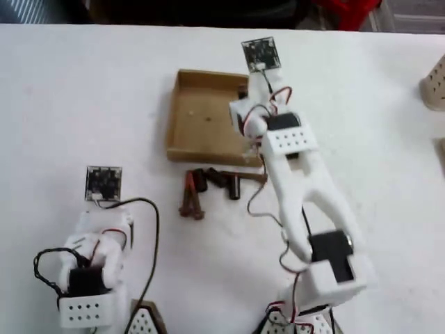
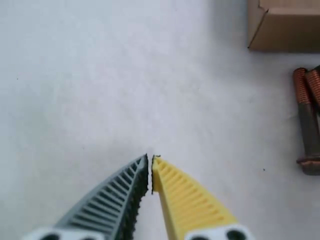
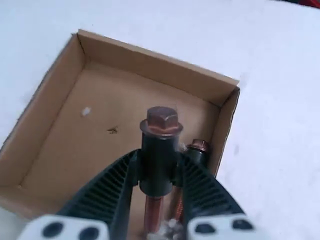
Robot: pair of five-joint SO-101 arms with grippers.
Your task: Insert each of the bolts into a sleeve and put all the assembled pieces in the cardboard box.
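We see the right gripper (image 3: 158, 167) clamped on a black sleeve (image 3: 159, 150) with a copper bolt (image 3: 161, 120) pushed through it. The bolt's hex head sits on the sleeve's upper end and the threaded shank sticks out below, between the fingers. The piece stands roughly upright over the floor of the cardboard box (image 3: 150, 65), inside its walls and nearer the wall on the arm's side than the opposite one. A second assembled piece (image 3: 199, 148) lies in the box just beside that nearer wall, close to a corner; most of the box floor is bare cardboard. In the high view the right arm (image 1: 292, 160) crosses the box's right-hand rim, while the box's left and far edges have open white table (image 1: 83, 83) around them. The loose bolts and sleeves (image 1: 208, 184) lie in a small cluster on the table just in front of the box's near edge, apart from it, with the arm passing close by their right side. The left gripper (image 2: 151, 162) is closed on nothing, its grey and yellow fingers meeting at the tips above bare table. It sits well apart from the box and off to the left of the cluster, with free surface ahead of it.
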